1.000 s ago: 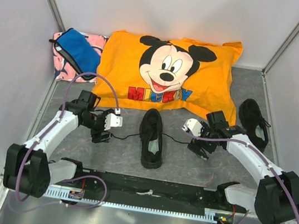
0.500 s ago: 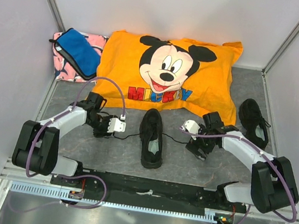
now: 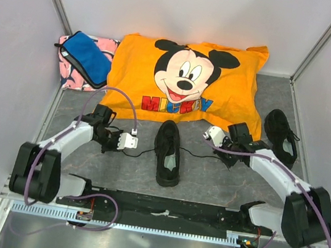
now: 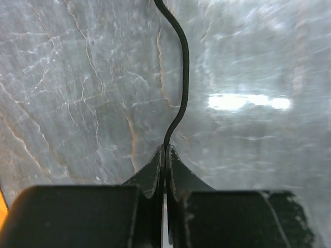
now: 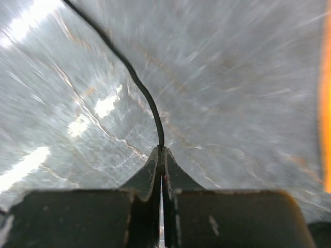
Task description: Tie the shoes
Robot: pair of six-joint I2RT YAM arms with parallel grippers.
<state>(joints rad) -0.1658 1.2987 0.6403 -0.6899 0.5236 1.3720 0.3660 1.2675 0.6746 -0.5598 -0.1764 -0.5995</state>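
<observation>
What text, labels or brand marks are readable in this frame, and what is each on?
"MICKEY": multicoloured capitals on the orange cartoon-mouse pillow, below the face.
No lettering can be made out on the centre black low-top sneaker or the right black low-top sneaker.
The wrist views show no text.

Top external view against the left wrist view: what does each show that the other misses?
Only the top external view shows the middle shoe, the second shoe near the right wall, the whole orange pillow, the blue pouch and the right claw. Only the left wrist view shows that the left claw is pressed shut on the lace. Both show that claw, the lace and the grey table.
</observation>
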